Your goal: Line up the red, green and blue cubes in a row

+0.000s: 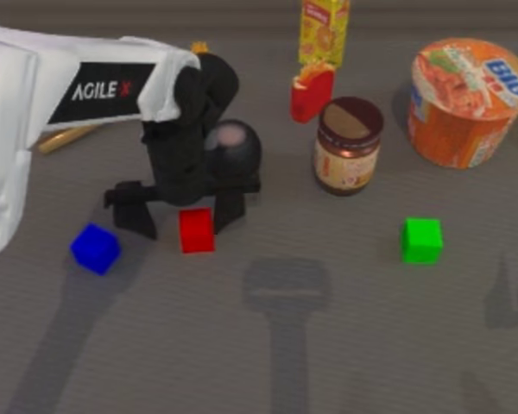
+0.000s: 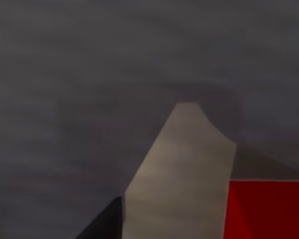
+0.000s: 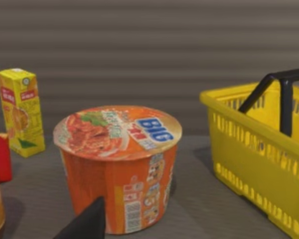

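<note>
Red cube (image 1: 196,230) sat on the table between the spread, empty jaws of the left gripper (image 1: 183,226), blue cube (image 1: 95,248) just outside, green cube (image 1: 422,240) well apart; closing on the red cube and lifting it next.

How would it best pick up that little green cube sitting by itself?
Probably from straight above, gripper closing on two opposite flat side faces. The green cube sits flat on the table with open space all round, apart from the jar and noodle cup, so any pair of sides is free.
</note>
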`<state>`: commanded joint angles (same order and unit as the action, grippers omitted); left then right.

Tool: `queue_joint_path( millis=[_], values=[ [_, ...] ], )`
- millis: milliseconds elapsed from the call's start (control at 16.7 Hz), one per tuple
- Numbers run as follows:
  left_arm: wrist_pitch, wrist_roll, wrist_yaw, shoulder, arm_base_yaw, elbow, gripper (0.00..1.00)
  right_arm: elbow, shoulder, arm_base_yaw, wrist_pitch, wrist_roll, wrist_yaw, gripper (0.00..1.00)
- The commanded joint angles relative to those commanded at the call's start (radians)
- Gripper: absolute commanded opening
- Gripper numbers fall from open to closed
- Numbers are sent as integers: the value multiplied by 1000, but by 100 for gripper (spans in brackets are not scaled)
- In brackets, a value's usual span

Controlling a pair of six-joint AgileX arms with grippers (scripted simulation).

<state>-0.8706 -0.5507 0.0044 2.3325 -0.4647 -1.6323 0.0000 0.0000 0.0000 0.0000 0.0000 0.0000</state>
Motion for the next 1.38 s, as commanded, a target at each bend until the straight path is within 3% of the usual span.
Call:
queue_joint_path(
  millis=[300, 360, 960, 1380],
  values=[
    [0, 0, 0, 0, 0, 0, 2, 0, 0, 0, 0, 0, 0, 100],
    [0, 0, 0, 0, 0, 0, 0, 0, 0, 0, 0, 0, 0, 100],
    [-37, 13, -15, -43, 3, -20, 0, 0, 0, 0, 0, 0, 0, 100],
    [-247, 10, -16, -120, 22, -150, 0, 0, 0, 0, 0, 0, 0, 100]
  ],
)
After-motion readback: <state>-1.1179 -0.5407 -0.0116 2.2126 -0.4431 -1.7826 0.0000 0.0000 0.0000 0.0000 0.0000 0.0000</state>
